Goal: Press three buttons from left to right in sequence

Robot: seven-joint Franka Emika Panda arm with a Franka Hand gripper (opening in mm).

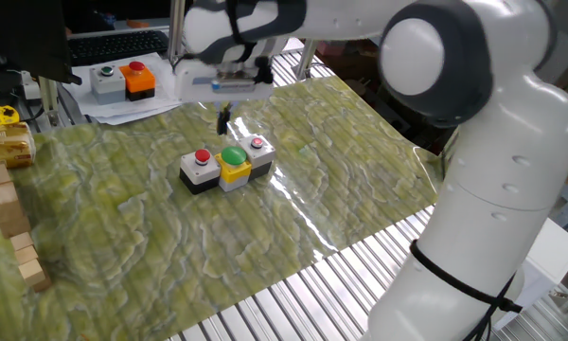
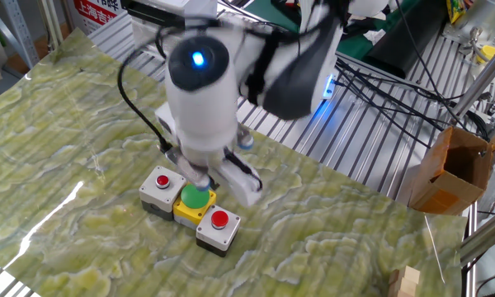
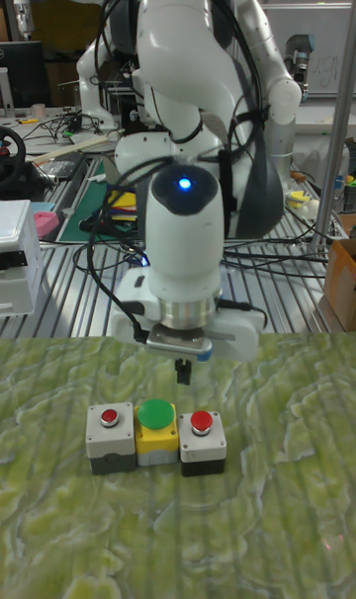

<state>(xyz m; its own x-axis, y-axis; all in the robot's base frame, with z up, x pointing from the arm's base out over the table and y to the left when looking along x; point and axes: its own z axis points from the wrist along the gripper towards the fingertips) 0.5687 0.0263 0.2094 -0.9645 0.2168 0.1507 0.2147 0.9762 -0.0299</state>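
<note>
A: Nearest in the tall fixed view?

B: The three buttons [image 3: 156, 438], joined in a row on the green marbled mat [image 3: 277, 530] that covers the worktop [image 1: 360, 260]. Left to right there: a grey box with red button [image 3: 110, 436], a yellow box with big green button [image 3: 157, 429], a grey box with black base and red button [image 3: 202, 441]. Open mat lies all around the row.

A: And the pincer?

B: The pincer [image 3: 184, 371] hangs just behind and above the row, roughly over the seam between the yellow and right-hand boxes in the tall fixed view, not touching them. It holds nothing. The fingertips show only as one dark stub and the other fixed view is blurred, so I cannot tell how far apart they are.

A: Any writing?

B: Nothing legible. A red-lettered sign [image 2: 95, 12] sits at the top edge of the other fixed view, too small to read.

A: Edges and farther things?

B: In one fixed view the mat ends on slatted metal at the near right. Wooden blocks [image 1: 8, 223] stand at its left edge, with a yellow package [image 1: 2, 133] beyond. Farther back, off the mat on paper, sit a separate grey box with a green button [image 1: 105, 80] and an orange box with a red button [image 1: 137, 78], touching each other. A cardboard box [image 2: 447, 169] stands well apart at the right of the other fixed view.
</note>
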